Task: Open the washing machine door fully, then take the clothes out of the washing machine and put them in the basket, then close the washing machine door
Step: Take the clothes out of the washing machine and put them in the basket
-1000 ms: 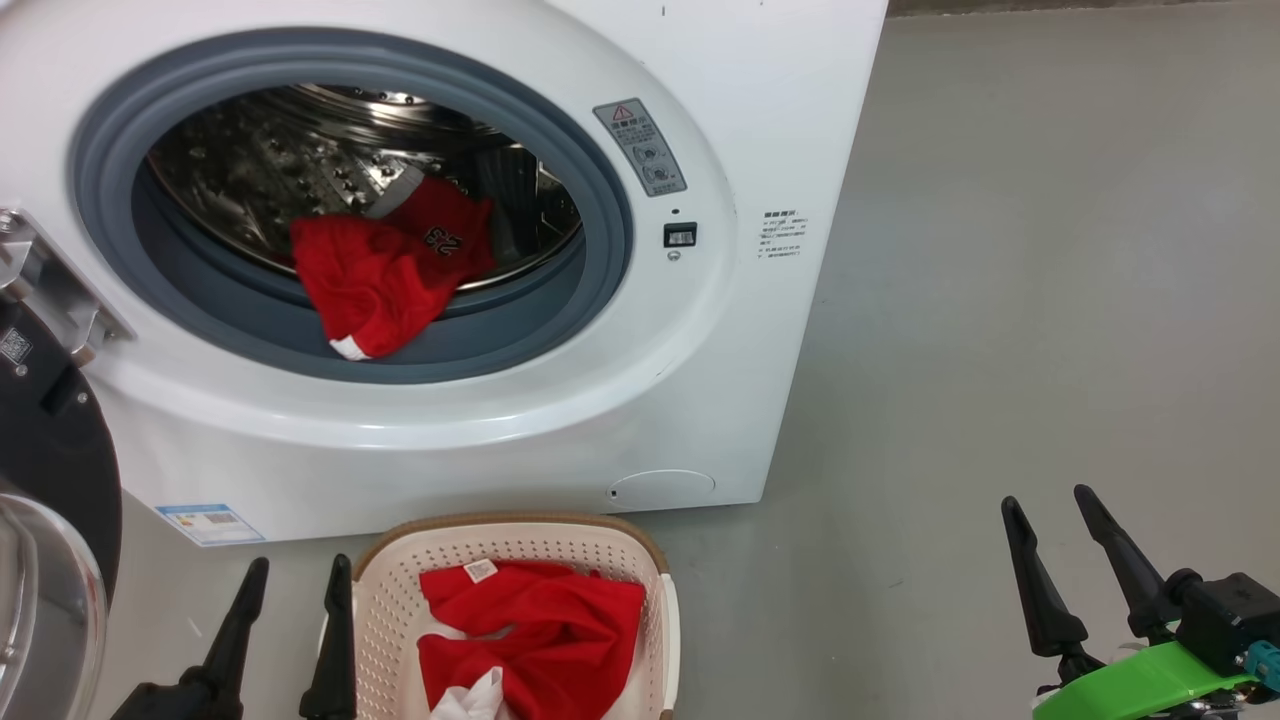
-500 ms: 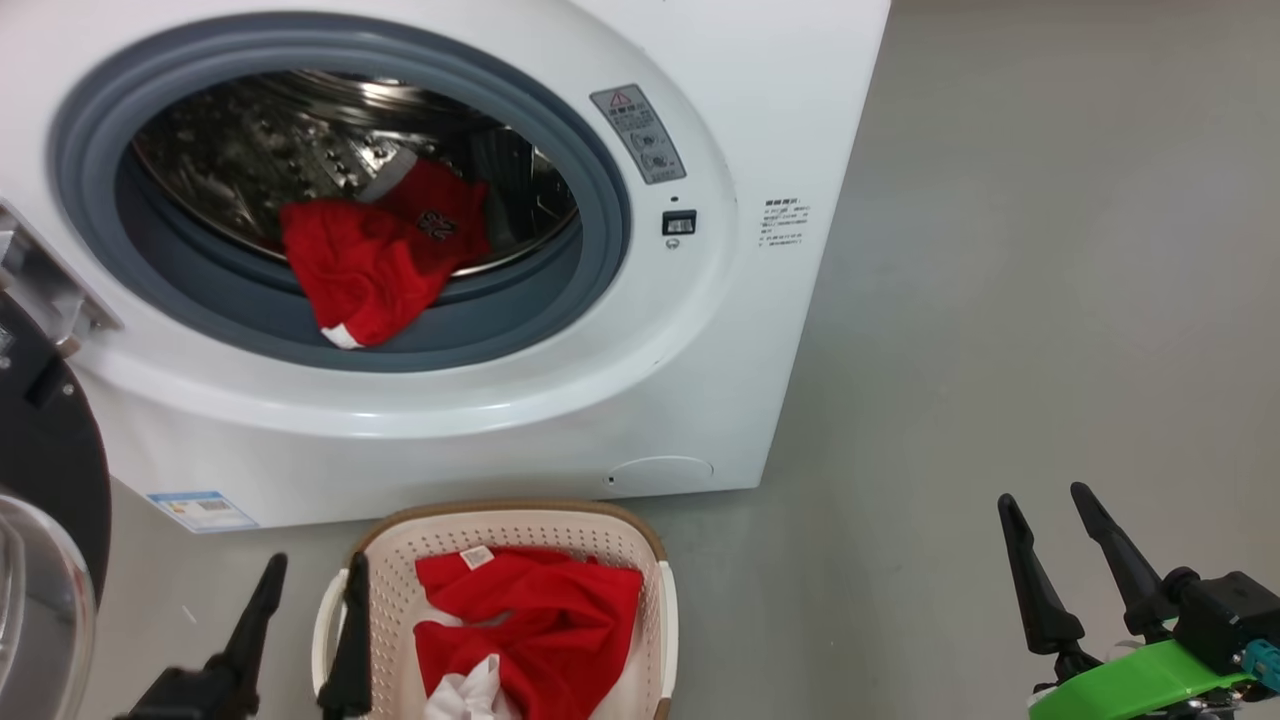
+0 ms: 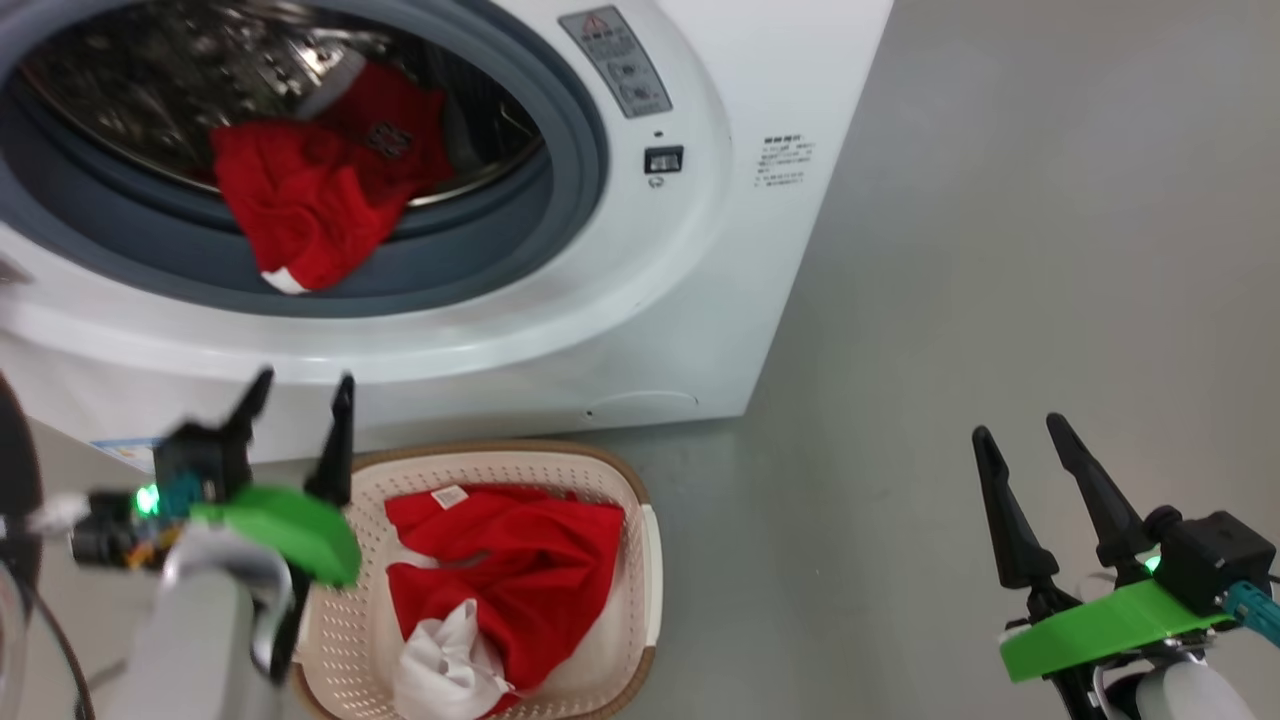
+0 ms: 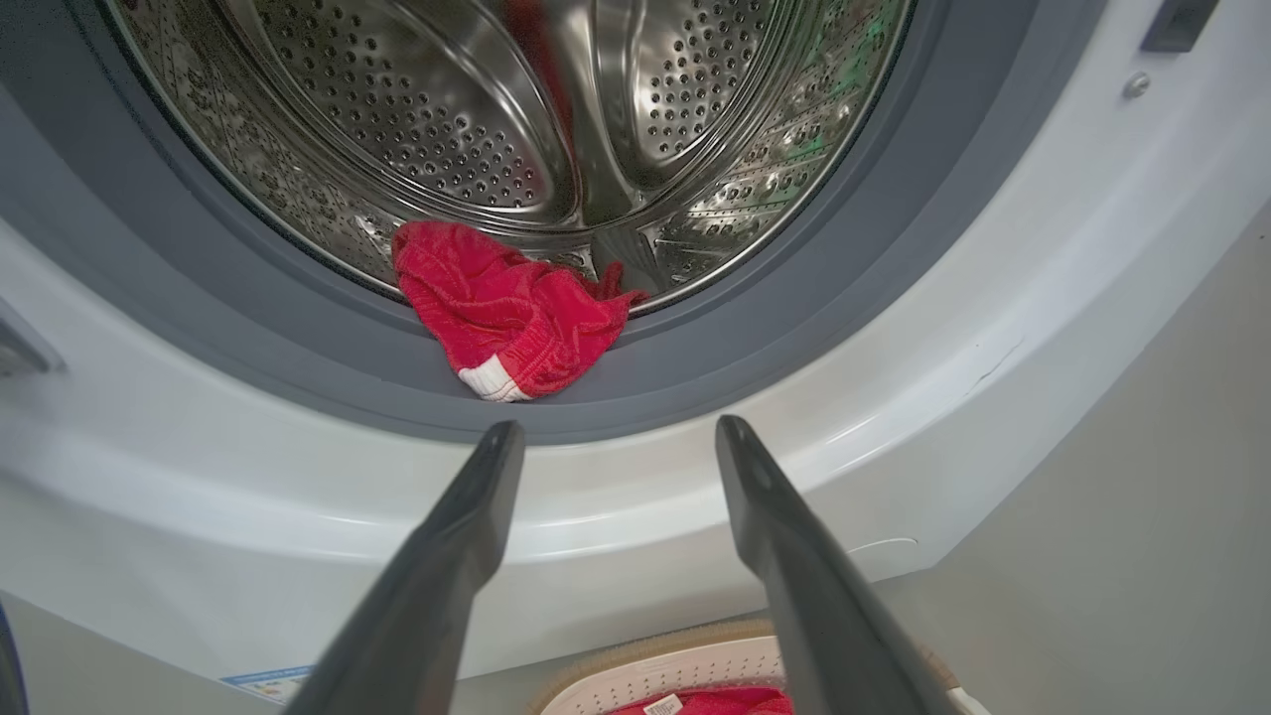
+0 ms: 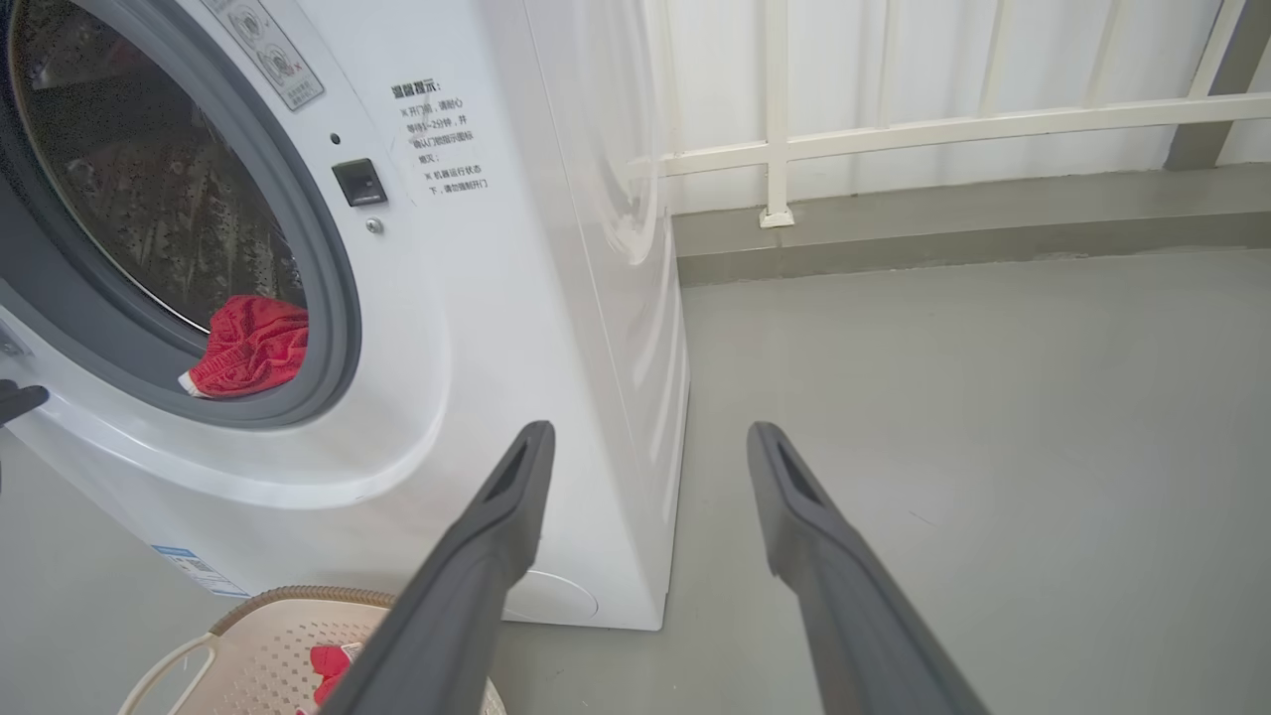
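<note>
washing machine stands with its mouth open on grey floor. a sliver of the black door rim shows at the head view's left edge. basket sits on the floor just in front of the machine's foot and holds a crumpled basket jersey, red with white. white railing runs along the wall behind the machine. drum jersey lies at the bottom of the drum mouth, draped over the steel lip onto the grey seal. its long axis runs from inside the drum outward and down, white hem lowest, toward the basket. left gripper hovers by the basket's left rim, fingers spread, grasping nothing, aimed at the drum jersey; the white front ring and the seal lie between tips and cloth. right gripper is spread wide and empty over bare floor, well right of the machine.
</note>
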{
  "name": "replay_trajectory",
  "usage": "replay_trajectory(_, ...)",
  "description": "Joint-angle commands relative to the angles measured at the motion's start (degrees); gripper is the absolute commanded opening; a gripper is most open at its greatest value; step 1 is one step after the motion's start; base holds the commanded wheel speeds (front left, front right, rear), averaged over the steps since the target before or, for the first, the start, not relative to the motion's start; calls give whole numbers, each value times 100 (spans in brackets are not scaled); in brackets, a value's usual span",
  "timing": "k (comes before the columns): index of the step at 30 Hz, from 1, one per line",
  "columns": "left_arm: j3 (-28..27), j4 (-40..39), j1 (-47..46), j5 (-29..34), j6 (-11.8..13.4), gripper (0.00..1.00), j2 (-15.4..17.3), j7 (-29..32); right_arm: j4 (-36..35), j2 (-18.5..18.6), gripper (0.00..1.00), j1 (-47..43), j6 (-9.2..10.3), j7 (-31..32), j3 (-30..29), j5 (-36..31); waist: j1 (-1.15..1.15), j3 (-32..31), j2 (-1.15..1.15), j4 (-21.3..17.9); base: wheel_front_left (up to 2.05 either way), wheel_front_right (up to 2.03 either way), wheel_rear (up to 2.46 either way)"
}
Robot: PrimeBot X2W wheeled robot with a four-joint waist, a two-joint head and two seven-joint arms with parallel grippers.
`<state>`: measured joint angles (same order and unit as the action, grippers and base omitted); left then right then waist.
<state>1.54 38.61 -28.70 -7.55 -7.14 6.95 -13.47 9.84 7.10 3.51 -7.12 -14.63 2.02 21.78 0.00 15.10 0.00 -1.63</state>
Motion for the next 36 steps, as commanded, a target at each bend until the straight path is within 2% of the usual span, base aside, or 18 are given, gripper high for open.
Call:
replay_trajectory(1, -146, 53, -317, 45, 5, 100, 221, 22, -140, 53, 100, 150, -36, -37, 135, 39, 0, 245, 0, -134, 0, 0, 0)
replay_trajectory(9, 38, 1468, -1827, 260, 143, 100, 471, 267, -149, -3, 100, 435, -36, -37, 242, 38, 0, 618, 0, -354, 0, 0, 0)
replay_trajectory(18, 272, 2628, -2918, 472, 316, 100, 675, 496, -168, -32, 100, 545, -36, -37, 236, 32, 0, 846, 0, -423, 0, 0, 0)
replay_trajectory(26, 488, 3209, -3523, 614, 440, 100, 766, 687, -183, -37, 100, 692, -36, -37, 286, 36, 0, 1037, 0, -460, 0, 0, 0)
replay_trajectory(36, 690, 3446, -3871, 689, 461, 100, 920, 1083, -214, -74, 100, 816, -36, -37, 364, 43, 0, 1270, 0, -611, 0, 0, 0)
